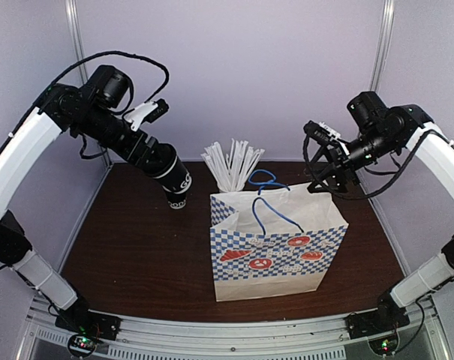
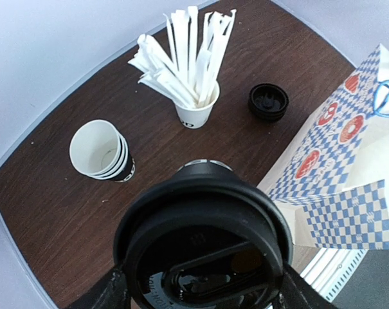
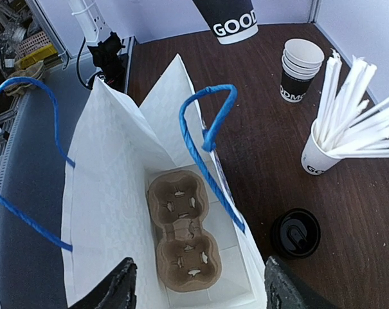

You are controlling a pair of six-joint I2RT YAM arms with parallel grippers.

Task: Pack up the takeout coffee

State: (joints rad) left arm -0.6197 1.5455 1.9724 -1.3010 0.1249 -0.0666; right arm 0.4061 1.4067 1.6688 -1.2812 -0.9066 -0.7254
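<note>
Two cup wells of the carrier (image 3: 181, 235) wait empty inside the paper bag (image 1: 275, 247) at the bench (image 1: 121, 255) front, and your right jaws hang spread wide over its open mouth, gripping nothing. Beyond, off the bag's left side, your left jaws clamp the takeout coffee (image 1: 178, 191) in mid-air, lid toward the wrist, base slanting down toward the bag; the move likely runs rightward, then down.

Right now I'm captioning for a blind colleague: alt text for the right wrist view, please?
An open white paper bag with blue handles, seen from above, holds an empty two-cup cardboard carrier. The takeout coffee hangs in the air beyond it; on the brown table at right are stacked cups, a cup of straws and a black lid.
</note>
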